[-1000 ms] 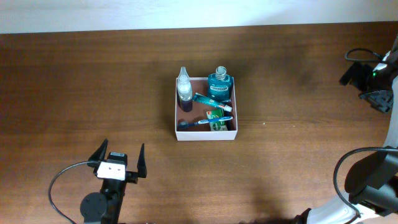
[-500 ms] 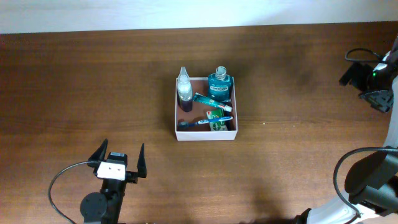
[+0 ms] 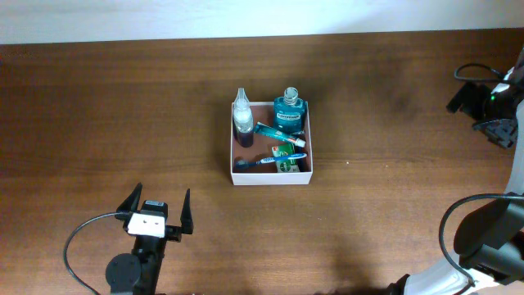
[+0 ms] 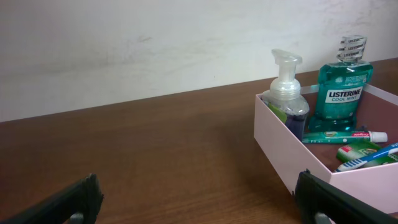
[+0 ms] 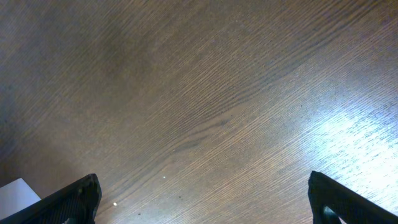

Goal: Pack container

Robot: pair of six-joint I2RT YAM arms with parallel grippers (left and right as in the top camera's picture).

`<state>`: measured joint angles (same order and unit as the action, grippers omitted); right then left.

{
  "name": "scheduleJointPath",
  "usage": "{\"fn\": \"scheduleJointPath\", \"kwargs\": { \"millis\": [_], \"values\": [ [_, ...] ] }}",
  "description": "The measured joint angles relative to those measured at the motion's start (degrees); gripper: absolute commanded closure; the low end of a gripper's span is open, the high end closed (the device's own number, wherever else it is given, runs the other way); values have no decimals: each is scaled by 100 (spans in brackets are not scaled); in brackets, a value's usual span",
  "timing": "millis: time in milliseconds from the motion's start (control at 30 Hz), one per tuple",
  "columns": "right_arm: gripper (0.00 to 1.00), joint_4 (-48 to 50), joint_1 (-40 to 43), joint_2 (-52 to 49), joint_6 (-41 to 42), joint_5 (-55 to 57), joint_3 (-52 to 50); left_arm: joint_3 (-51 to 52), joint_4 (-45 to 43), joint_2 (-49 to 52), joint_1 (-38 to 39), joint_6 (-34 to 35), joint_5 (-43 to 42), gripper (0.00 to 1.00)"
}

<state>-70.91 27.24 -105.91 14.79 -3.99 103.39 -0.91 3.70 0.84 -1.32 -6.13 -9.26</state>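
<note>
The container (image 3: 270, 178) is a square white box with a pinkish-brown inside, at the table's middle. It holds a clear pump bottle (image 3: 242, 115), a teal mouthwash bottle (image 3: 289, 111), a toothpaste tube (image 3: 280, 133), a blue toothbrush (image 3: 270, 160) and a small green pack (image 3: 287, 165). My left gripper (image 3: 158, 201) is open and empty near the front left, well short of the box. In the left wrist view the box wall (image 4: 280, 146) is at the right, beyond my open left gripper (image 4: 199, 205). My right gripper (image 3: 479, 115) is open and empty at the far right edge.
The right wrist view shows bare wood between the open right gripper (image 5: 205, 199) fingers and a white corner (image 5: 15, 193) at the lower left. A black cable (image 3: 82, 246) loops by the left arm. A pale wall runs behind the table's far edge.
</note>
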Motion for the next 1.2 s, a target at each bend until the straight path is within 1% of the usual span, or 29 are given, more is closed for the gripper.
{"fn": "scheduleJointPath", "kwargs": {
  "millis": [400, 533, 667, 700, 733, 933, 1033, 1200],
  "values": [
    [1, -4, -70, 94, -33, 498, 0, 0, 0, 0, 0, 0, 0, 1],
    [1, -4, -402, 671, -85, 960, -9, 0, 2, 0, 0, 0, 0, 1],
    [1, 2, -968, 2162, -369, 1453, -9, 0, 2, 0, 0, 0, 0, 1],
    [1, -2, -1047, 2413, -431, 1493, -4, 0, 2, 0, 0, 2, 0, 1],
    [1, 2, -1213, 2951, -496, 1545, 9, 0, 2, 0, 0, 2, 0, 1],
    [1, -7, -2039, 5189, -654, 1665, 46, 0, 0, -4, 0, 2, -2, 1],
    [1, -15, -2227, 6133, -682, 1687, 76, 0, 0, -7, 0, 2, 0, 1],
    [1, -424, -2363, 7672, -704, 1609, -96, 0, 0, -7, 0, 0, -2, 1]
  ]
}}
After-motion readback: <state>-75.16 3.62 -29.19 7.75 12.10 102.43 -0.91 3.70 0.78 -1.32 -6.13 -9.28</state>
